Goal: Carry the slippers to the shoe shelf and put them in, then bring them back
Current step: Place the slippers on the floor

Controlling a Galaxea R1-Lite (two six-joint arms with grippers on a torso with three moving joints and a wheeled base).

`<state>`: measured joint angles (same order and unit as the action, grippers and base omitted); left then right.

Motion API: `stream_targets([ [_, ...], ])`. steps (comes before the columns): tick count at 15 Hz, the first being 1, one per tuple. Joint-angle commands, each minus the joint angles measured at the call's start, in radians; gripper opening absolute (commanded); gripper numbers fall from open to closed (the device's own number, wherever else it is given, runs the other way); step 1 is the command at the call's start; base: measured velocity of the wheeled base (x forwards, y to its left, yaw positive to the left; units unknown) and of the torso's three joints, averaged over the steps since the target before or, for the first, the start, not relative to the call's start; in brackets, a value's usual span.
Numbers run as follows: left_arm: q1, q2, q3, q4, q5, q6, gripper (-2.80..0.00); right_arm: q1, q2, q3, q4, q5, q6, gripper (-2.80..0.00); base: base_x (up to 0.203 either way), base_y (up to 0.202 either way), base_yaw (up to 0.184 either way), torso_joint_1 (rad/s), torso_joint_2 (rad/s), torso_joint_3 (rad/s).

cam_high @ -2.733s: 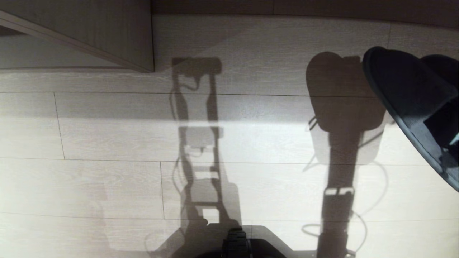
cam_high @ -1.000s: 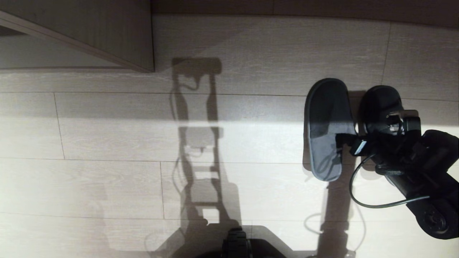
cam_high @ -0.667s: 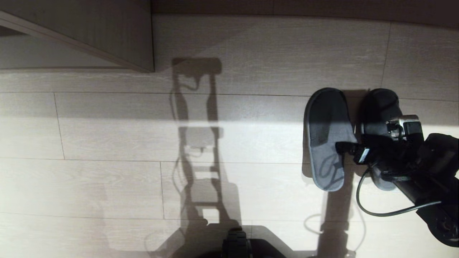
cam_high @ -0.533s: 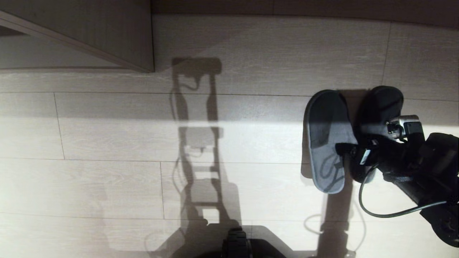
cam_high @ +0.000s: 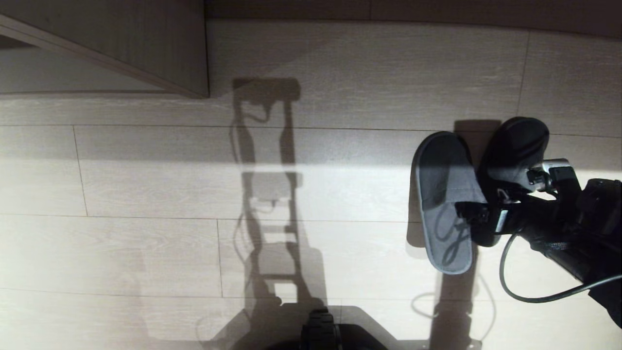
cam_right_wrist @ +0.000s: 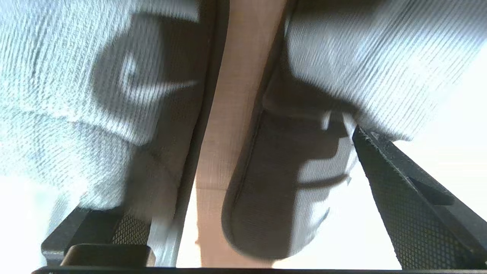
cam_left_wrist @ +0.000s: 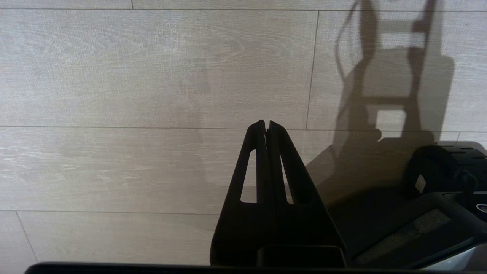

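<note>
Spread wide, our right gripper's (cam_high: pixel 486 214) fingers (cam_right_wrist: pixel 414 198) grasp nothing; the two slippers (cam_high: pixel 444 194) lie between and beneath them, as the right wrist view shows. From largest to smallest, we see pale wood-plank floor (cam_high: pixel 146 194) filling the head view, crossed by our own long shadow. A light-brown wood-grain panel (cam_high: pixel 160 43) occupies the far left corner; we cannot tell if it belongs to the shoe shelf. On the right, our dark right arm (cam_high: pixel 573 228) reaches in over the floor, a black cable (cam_high: pixel 534 296) looping off it. Both slippers lie side by side on the floor, toes pointing away from us. Our left gripper (cam_left_wrist: pixel 266 129) hangs over bare floor, its fingers pressed together on nothing.
</note>
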<state>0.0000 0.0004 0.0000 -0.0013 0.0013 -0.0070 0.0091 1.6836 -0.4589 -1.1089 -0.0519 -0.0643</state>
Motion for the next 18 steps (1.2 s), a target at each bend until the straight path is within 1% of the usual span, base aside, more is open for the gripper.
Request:
stream_targets([
  [1,0.000,-0.002,0.000,0.000,0.000,-0.001,-2.80,0.000,-0.018,-0.008,0.054,-0.014,0.004,0.00,0.000,0.000,0.000,0.000,0.00,0.000],
  [2,0.001,-0.002,0.000,0.000,0.000,-0.001,-2.80,0.001,-0.041,-0.015,0.127,-0.024,0.014,0.00,0.000,0.000,0.000,0.000,0.00,0.000],
  [3,0.000,-0.002,0.000,0.000,0.000,-0.001,-2.80,0.003,-0.051,-0.022,0.172,-0.029,0.025,0.00,0.000,0.000,0.000,0.000,0.00,0.000],
  [6,0.001,-0.002,0.000,0.000,0.000,0.001,-2.80,0.005,-0.050,-0.011,0.188,-0.021,0.057,0.00,0.000,0.000,0.000,0.000,0.00,0.000],
  [8,0.002,-0.002,0.000,0.000,0.000,0.001,-2.80,0.008,-0.077,0.025,0.180,0.003,0.053,0.00,0.000,0.000,0.000,0.000,0.00,0.000],
  [11,0.000,-0.002,0.000,0.000,0.000,0.001,-2.80,0.012,-0.176,0.112,0.179,0.128,0.008,0.00,0.000,0.000,0.000,0.000,0.00,0.000],
  [14,0.002,-0.002,0.000,0.000,0.000,0.001,-2.80,0.029,-0.240,0.163,0.175,0.210,-0.020,0.00,0.000,0.000,0.000,0.000,0.00,0.000],
  [15,0.000,-0.002,0.000,0.000,0.000,0.001,-2.80,0.036,-0.241,0.167,0.174,0.223,-0.014,0.00,0.000,0.000,0.000,0.000,0.00,0.000],
  [16,0.000,-0.002,0.001,0.000,0.000,0.001,-2.80,0.070,-0.238,0.173,0.172,0.263,0.000,0.00,0.000,0.000,0.000,0.000,0.00,0.000],
  [17,0.000,-0.002,0.000,0.000,0.000,0.001,-2.80,0.076,-0.219,0.171,0.169,0.288,0.012,0.00,0.000,0.000,0.000,0.000,0.00,0.000],
  [18,0.001,-0.002,0.000,0.000,0.000,0.001,-2.80,0.077,-0.212,0.168,0.169,0.293,0.015,0.00,0.000,0.000,0.000,0.000,0.00,0.000],
])
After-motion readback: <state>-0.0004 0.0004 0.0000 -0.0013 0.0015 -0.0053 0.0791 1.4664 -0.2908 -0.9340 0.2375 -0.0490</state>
